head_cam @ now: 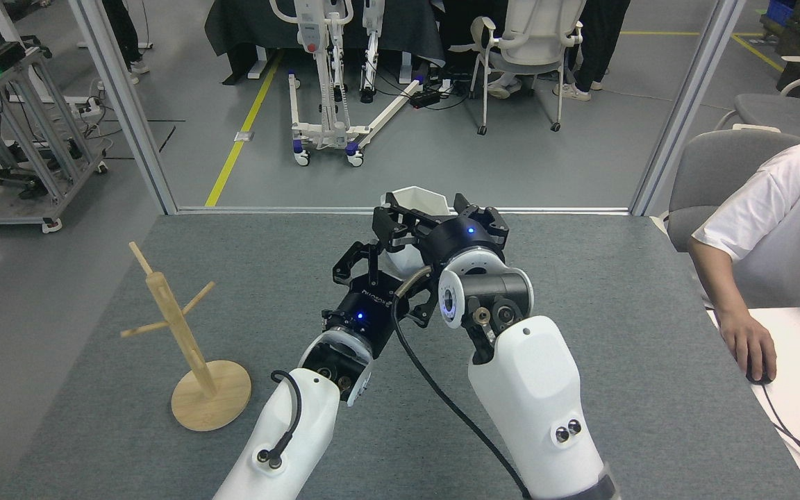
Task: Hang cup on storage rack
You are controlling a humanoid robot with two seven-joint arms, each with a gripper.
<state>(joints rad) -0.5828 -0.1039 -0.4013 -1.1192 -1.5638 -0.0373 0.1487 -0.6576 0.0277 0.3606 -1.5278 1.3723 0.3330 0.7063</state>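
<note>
The storage rack (192,340), a pale wooden mug tree with a round disc base and thin pegs angled outward, stands on the left part of the grey table (650,333), every peg bare and well apart from both arms. Towards the centre, the left gripper (372,257) reaches in from below left; its dark fingers stand apart on either side of the lower body of the cup (417,201), though whether they touch it cannot be told. The cup is upright near the table's far edge, its hexagonal rim uppermost. The right gripper (435,215) lies across the cup just below the rim, its fingers spread wide open. At the far right, a person's hand (751,344) rests on a white desk (799,368).
</note>
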